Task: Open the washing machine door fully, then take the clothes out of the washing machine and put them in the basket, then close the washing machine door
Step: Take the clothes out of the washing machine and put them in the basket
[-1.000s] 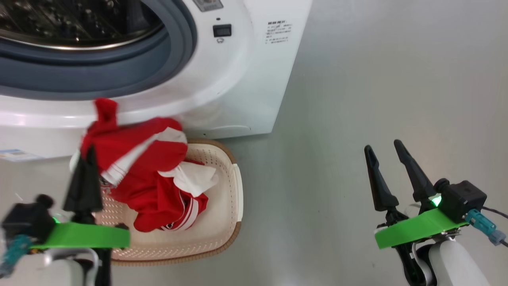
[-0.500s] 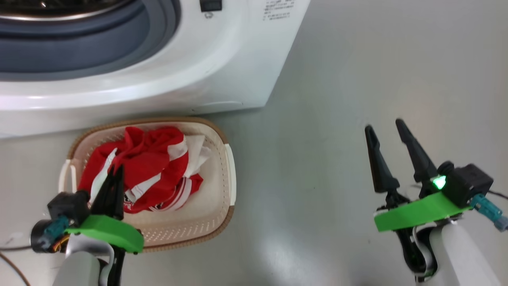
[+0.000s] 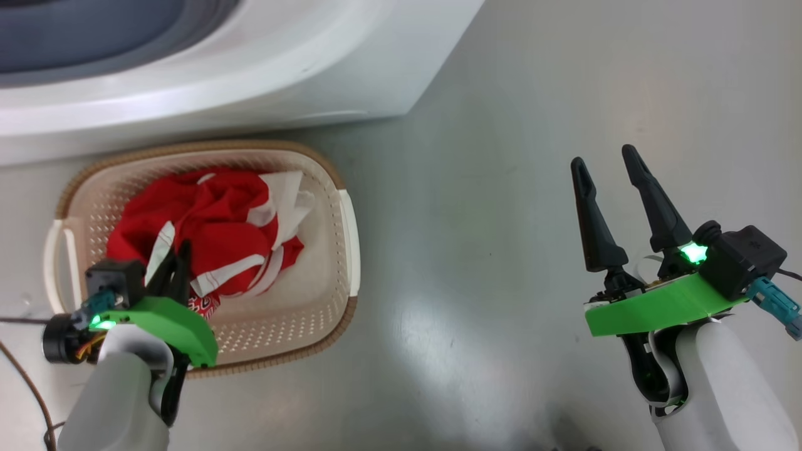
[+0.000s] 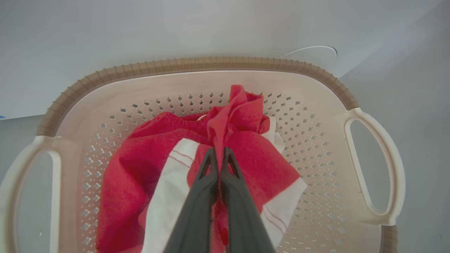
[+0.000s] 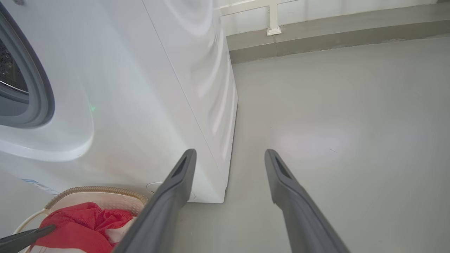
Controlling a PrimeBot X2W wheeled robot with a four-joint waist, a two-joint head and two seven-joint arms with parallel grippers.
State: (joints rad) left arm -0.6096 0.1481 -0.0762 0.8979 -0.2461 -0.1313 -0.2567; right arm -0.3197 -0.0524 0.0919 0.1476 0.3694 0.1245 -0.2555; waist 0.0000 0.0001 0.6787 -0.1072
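Observation:
The cream basket (image 3: 348,219) stands on the floor against the front of the white washing machine (image 3: 263,69). Red clothes (image 3: 213,210) with white trim lie bunched inside it. My left gripper (image 3: 183,249) reaches down into the basket. In the left wrist view the left gripper (image 4: 218,151) is shut on a raised fold of a red jersey (image 4: 242,112) above the basket (image 4: 197,65). My right gripper (image 3: 602,158) hangs open over bare floor to the right, holding nothing. The right gripper (image 5: 230,153) points past the washing machine's (image 5: 158,88) corner. The washing machine door is out of view.
The grey drum gasket (image 3: 94,37) shows at the top left. Grey floor (image 3: 476,188) stretches wide to the right of the basket. A dark cable (image 3: 25,388) trails on the floor at the far left. A wall base (image 5: 316,38) runs behind the machine.
The head camera has tilted down. My left gripper has come down with the red jersey from in front of the machine into the basket. The right gripper stays open.

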